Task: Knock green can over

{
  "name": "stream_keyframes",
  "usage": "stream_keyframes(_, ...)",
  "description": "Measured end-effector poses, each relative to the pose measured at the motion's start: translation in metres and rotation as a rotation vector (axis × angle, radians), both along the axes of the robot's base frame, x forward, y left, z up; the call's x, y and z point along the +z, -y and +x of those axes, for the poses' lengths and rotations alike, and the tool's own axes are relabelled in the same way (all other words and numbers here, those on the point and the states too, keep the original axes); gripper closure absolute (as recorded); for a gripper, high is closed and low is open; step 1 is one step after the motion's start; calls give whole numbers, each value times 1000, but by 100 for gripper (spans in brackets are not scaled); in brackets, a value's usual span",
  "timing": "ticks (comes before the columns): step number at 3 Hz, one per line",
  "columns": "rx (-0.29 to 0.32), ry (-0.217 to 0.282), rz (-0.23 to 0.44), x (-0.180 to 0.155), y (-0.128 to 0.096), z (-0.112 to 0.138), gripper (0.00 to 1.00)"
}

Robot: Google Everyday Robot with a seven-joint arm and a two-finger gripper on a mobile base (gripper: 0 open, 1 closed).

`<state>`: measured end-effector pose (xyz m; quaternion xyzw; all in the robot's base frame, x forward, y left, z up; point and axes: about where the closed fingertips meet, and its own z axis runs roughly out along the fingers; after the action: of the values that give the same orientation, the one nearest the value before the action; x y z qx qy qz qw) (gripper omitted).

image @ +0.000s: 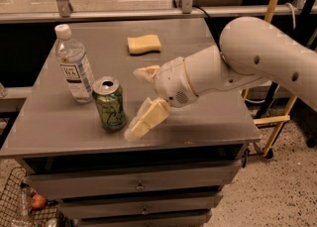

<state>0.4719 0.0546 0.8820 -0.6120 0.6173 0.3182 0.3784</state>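
Can [110, 106] upright near table [213, 122] front, bottle [74, 68] just behind-left. Gripper [133, 103] immediately right of can, fingers spread apart, grasping nothing. Sponge [143, 44] farther back.

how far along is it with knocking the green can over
Done: the gripper sits low over the table close beside the green can, fingers open. In hand: its lower finger points at the can's base; contact is unclear. Left: the whole knock, since the can stands upright beside the water bottle.

dim warm light falls on the hand [134, 102] beside the green can [110, 106].
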Motion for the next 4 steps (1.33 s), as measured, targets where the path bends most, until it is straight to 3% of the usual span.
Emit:
stream_keyframes(2, 5, 23, 73, -16, -36, 17, 0)
stream_keyframes(3, 9, 33, 81, -18, -44, 20, 16)
stream_keyframes(4, 6, 39, 81, -18, -44, 20, 39)
